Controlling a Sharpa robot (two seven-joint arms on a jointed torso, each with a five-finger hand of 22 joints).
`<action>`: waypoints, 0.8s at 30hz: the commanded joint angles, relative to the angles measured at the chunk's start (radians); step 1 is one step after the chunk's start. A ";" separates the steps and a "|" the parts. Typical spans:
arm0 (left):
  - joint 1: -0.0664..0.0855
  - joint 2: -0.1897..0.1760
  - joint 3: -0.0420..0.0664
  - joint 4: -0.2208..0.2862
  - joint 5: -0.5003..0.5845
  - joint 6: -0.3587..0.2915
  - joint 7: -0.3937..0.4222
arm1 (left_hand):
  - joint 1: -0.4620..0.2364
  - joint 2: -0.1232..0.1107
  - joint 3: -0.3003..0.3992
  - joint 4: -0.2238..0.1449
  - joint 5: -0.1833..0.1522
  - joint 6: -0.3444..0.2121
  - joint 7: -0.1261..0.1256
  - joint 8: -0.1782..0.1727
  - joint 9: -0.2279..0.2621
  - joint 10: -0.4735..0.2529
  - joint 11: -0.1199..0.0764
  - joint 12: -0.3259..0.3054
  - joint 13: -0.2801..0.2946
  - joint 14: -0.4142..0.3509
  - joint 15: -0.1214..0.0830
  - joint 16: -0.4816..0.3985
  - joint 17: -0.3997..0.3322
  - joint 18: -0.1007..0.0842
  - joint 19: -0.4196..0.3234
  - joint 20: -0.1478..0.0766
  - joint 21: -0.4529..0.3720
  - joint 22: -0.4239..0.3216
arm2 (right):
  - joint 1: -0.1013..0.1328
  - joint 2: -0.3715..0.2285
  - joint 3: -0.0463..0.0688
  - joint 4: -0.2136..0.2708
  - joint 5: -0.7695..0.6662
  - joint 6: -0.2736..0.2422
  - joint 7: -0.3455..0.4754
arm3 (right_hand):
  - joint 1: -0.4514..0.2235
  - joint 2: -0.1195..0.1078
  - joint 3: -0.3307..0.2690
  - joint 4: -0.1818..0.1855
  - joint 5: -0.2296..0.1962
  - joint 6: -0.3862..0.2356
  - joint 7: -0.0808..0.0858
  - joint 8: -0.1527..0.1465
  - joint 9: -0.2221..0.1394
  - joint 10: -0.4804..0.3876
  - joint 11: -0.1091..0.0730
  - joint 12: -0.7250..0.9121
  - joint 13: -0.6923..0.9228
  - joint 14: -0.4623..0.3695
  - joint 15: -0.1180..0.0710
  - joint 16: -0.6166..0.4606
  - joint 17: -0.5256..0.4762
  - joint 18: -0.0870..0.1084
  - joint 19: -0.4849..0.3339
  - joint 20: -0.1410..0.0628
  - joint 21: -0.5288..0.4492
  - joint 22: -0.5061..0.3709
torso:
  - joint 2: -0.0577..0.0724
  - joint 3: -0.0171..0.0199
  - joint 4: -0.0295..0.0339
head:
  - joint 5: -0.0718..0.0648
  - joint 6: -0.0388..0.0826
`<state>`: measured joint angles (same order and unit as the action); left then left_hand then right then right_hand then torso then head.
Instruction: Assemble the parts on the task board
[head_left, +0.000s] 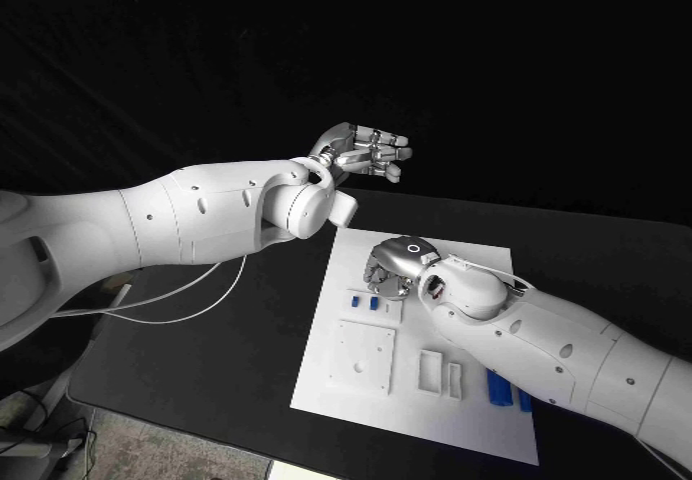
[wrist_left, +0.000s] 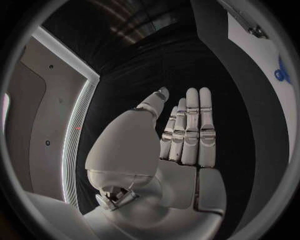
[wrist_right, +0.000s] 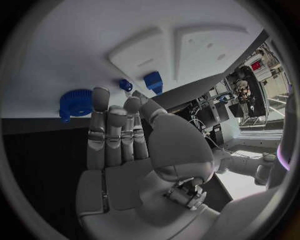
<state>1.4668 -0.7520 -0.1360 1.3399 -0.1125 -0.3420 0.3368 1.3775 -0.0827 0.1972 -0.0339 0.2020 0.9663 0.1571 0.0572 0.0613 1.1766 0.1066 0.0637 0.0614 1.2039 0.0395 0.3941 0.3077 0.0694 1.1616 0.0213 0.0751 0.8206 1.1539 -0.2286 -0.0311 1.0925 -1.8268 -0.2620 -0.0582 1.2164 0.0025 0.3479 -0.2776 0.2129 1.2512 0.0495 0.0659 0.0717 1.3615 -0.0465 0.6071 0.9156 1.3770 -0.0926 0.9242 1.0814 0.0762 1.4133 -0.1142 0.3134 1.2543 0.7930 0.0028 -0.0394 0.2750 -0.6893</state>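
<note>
The white task board lies in the middle of the black table. My right hand hovers low over its far part with fingers curled and nothing held. Just past the fingertips sit a round blue toothed part, a small blue part and a blue block. Two small blue parts lie beside the hand, and two longer blue pieces lie near the board's right edge by the forearm. My left hand is raised beyond the board, flat and empty.
A raised white square plate and two narrow white slotted blocks stand on the board's near half. White cables trail over the table under my left arm. The board's edge with a blue part lies far from the left hand.
</note>
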 joint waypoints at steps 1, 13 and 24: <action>0.002 0.002 0.000 0.002 -0.001 0.015 0.005 | 0.001 0.005 -0.001 0.003 0.004 -0.007 -0.003 0.005 0.001 -0.007 -0.001 -0.004 0.000 0.000 0.005 -0.003 -0.001 0.012 -0.001 0.003 -0.005 -0.001 | 0.000 0.001 0.000 -0.001 0.000 0.009 0.008 | 0.003 0.005 0.004 0.000 -0.008 -0.002 0.008 -0.003 -0.001 -0.005 0.002 -0.005 -0.001 -0.005 0.001 -0.008 -0.002 -0.010 0.005 0.001 -0.003 0.001 | 0.000 0.0000 0.0001 | 0.000 0.000; 0.002 0.000 0.000 -0.001 -0.010 0.020 0.004 | 0.001 0.002 -0.003 0.003 0.002 -0.004 -0.003 0.006 0.001 -0.006 -0.001 -0.004 0.000 0.001 0.005 -0.002 -0.001 0.012 0.000 0.003 -0.005 -0.002 | 0.001 -0.042 0.006 0.041 0.079 -0.119 0.034 | -0.019 -0.032 -0.006 0.007 0.009 -0.098 0.029 -0.003 -0.006 -0.011 0.012 -0.016 -0.025 -0.018 0.009 -0.068 -0.055 -0.003 0.007 0.009 -0.029 -0.016 | -0.002 0.0004 -0.0027 | -0.007 0.012; 0.002 -0.010 0.000 -0.003 -0.017 0.024 0.006 | 0.004 0.002 -0.003 0.001 0.001 -0.004 -0.003 0.006 0.001 -0.003 -0.002 -0.004 0.000 0.001 0.004 -0.001 0.000 0.012 0.001 0.002 -0.004 -0.001 | 0.013 -0.138 0.048 0.142 0.140 -0.088 0.083 | 0.006 -0.011 -0.064 0.005 -0.019 -0.091 0.027 -0.003 -0.006 -0.018 0.013 -0.006 -0.033 -0.022 0.010 -0.061 -0.058 -0.005 0.014 0.011 -0.046 -0.027 | -0.003 0.0028 -0.0083 | -0.008 0.024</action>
<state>1.4671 -0.7619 -0.1364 1.3357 -0.1168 -0.3359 0.3344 1.3775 -0.0827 0.1972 -0.0339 0.2020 0.9663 0.1570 0.0572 0.0612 1.1766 0.1066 0.0637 0.0614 1.2039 0.0395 0.3941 0.3078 0.0694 1.1615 0.0213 0.0751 0.8193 1.1664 -0.3628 0.0167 1.2287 -1.7260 -0.3540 -0.0137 1.2178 -0.0066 0.2824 -0.2703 0.1969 1.1557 0.0773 0.0658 0.0648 1.3485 -0.0374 0.5965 0.8827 1.3591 -0.0857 0.8625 1.0220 0.0761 1.4222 -0.1052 0.2707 1.2260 0.7907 0.0041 -0.0456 0.2652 -0.6666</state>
